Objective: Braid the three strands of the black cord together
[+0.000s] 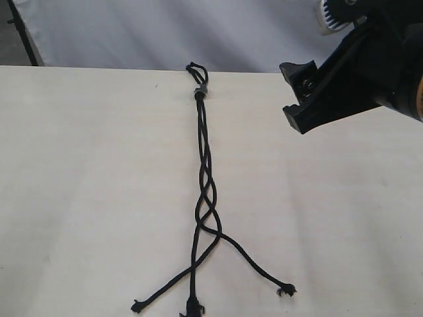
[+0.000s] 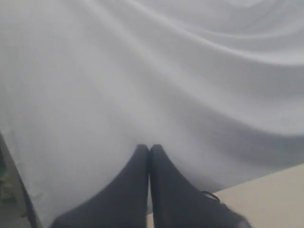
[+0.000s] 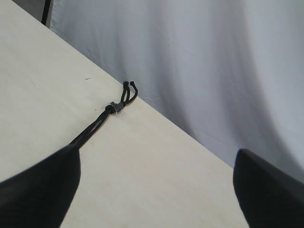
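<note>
Exterior view alone shows the black cord [image 1: 201,172] braided; left end effector [image 2: 149,149] clenched, right end effector [image 3: 156,156] released

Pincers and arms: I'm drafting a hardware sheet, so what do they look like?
The right pincer is matte black, blocky and angular. Its arm is black too, with an orange band and a white ribbed part. The left pincer looks smooth and dark, tapering to rounded tips.
</note>
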{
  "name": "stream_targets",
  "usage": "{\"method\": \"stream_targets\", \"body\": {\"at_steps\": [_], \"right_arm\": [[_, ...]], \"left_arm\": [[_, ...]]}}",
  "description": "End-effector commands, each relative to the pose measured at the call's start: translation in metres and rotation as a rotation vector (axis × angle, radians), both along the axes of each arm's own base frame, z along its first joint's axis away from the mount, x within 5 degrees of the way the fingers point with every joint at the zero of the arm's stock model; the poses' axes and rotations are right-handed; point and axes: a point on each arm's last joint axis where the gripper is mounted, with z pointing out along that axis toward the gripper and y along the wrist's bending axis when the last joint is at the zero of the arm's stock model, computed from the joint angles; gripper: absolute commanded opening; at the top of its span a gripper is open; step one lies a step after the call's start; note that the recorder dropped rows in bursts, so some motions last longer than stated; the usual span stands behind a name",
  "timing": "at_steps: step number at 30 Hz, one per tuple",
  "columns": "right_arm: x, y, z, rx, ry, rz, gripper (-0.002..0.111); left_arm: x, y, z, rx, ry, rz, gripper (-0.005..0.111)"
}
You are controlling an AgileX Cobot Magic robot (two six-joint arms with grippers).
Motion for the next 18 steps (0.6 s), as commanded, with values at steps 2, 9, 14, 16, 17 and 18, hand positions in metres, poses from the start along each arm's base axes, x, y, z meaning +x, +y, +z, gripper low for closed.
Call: {"method": "stream_targets", "body": {"at_steps": [2,9,14,16,17,18], "right_arm": [[0.0,-0.002,0.002,0.001,-0.01,-0.007,0.082],[0.0,-0.002,0.002,0.001,-0.01,-0.007,0.082],[0.0,-0.002,0.002,0.001,-0.01,-0.007,0.082],[0.0,-0.002,0.002,0.001,-0.01,-0.007,0.082],[0.0,-0.002,0.002,0.001,-0.01,-0.007,0.082],[0.0,-0.002,0.002,0.001,-0.01,-0.007,0.082]], "left_arm": [[0.001,-0.007,-0.02,0.061,-0.046,0.071,0.001],[0.005,-0.011,-0.03,0.051,-0.038,0.042,0.001],[0.003,-0.005,-0.023,-0.143,-0.098,0.057,0.001],[0.003,0.001,-0.024,-0.237,-0.121,0.089,0.001],[0.003,0.003,-0.026,-0.236,-0.118,0.112,0.001],[0.004,0.005,-0.031,-0.25,-0.091,0.135,0.001]]}}
